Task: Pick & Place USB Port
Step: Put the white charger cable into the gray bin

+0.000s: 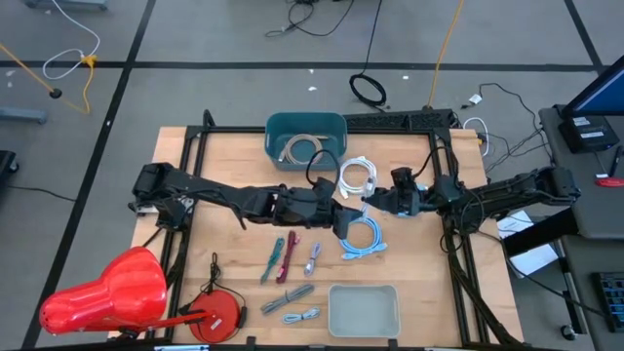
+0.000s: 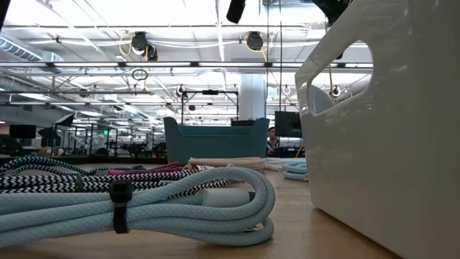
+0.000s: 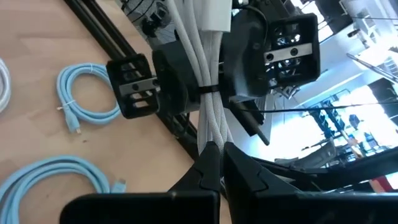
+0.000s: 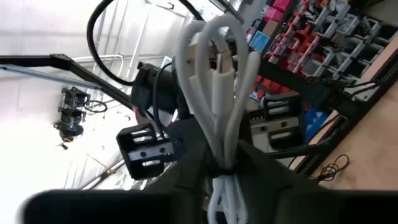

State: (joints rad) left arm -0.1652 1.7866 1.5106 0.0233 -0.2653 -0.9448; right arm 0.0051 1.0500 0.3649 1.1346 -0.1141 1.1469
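A white USB cable, bundled with a dark tie, hangs in the air between my two grippers above the table's middle; it shows in the left wrist view (image 3: 208,62) and the right wrist view (image 4: 217,93). My left gripper (image 1: 346,216) (image 3: 216,149) reaches in from the left and is shut on it. My right gripper (image 1: 378,202) (image 4: 221,165) reaches in from the right and is also shut on it. More coiled cables lie flat on the table: a white one (image 1: 358,175) and two light blue ones (image 1: 363,239). The teal bin (image 1: 306,136) has a coil in it. My left gripper pinches the white bundle at one end (image 3: 210,140) between its two fingers, and the strands run on from there past the other gripper. The bundle is lifted clear of the table. My right gripper pinches the same bundle at its dark tie (image 4: 224,171), one finger on either side. The looped end with a white plug (image 4: 217,68) sticks out beyond the fingers.
A pale bin (image 1: 364,310) stands at the near edge and looms on the right of the low view (image 2: 388,144). Green, pink and grey cables (image 1: 283,258) lie left of it. A red object (image 1: 107,292) and a red disc (image 1: 219,312) are at the near left corner.
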